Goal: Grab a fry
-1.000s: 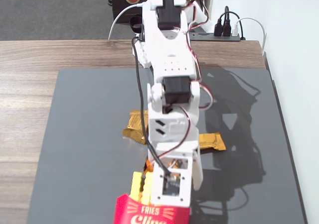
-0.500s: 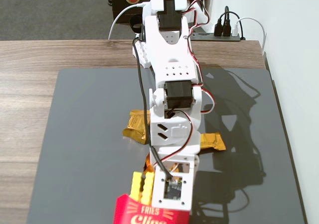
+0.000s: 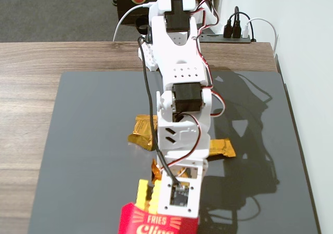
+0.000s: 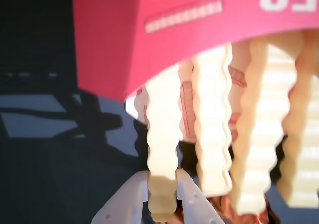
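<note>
A red "FRIES" carton (image 4: 124, 30) fills the top of the wrist view, and several pale-yellow, wavy-edged fries stick out of it toward the camera. My gripper (image 4: 163, 175) is shut on the tip of the leftmost fry (image 4: 162, 129). Its white fingers (image 4: 124, 204) press that fry from both sides. The other fries (image 4: 212, 129) hang free to its right. In the fixed view the arm's wrist (image 3: 179, 192) hangs over the carton (image 3: 156, 223) at the bottom edge. Fry tips (image 3: 141, 192) show to its left, and the jaws themselves are hidden there.
Crumpled gold foil wrappers lie on the dark grey mat (image 3: 88, 140), one left of the arm (image 3: 143, 132) and one right of it (image 3: 222, 148). The mat sits on a wooden table (image 3: 31, 88). A white wall (image 3: 307, 62) runs along the right.
</note>
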`<state>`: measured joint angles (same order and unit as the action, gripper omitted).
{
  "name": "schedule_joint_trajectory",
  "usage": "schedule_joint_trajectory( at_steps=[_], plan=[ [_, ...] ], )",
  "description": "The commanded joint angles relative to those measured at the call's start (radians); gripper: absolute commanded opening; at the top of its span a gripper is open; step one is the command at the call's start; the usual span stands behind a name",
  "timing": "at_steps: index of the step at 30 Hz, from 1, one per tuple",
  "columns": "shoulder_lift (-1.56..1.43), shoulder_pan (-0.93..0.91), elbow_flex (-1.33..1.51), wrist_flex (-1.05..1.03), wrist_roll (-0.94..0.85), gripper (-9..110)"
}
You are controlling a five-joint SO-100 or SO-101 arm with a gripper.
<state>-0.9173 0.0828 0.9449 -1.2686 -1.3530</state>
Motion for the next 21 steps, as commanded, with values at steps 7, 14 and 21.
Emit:
schedule_joint_trajectory(
  at_steps=[7, 14, 21],
  plan=[
    [-0.264, 0.025, 0.192, -0.005, 0.015, 1],
    [-0.422, 0.021, 0.393, 0.020, 0.023, 1],
    [-0.548, 0.018, 0.565, 0.043, 0.034, 1]
  ],
)
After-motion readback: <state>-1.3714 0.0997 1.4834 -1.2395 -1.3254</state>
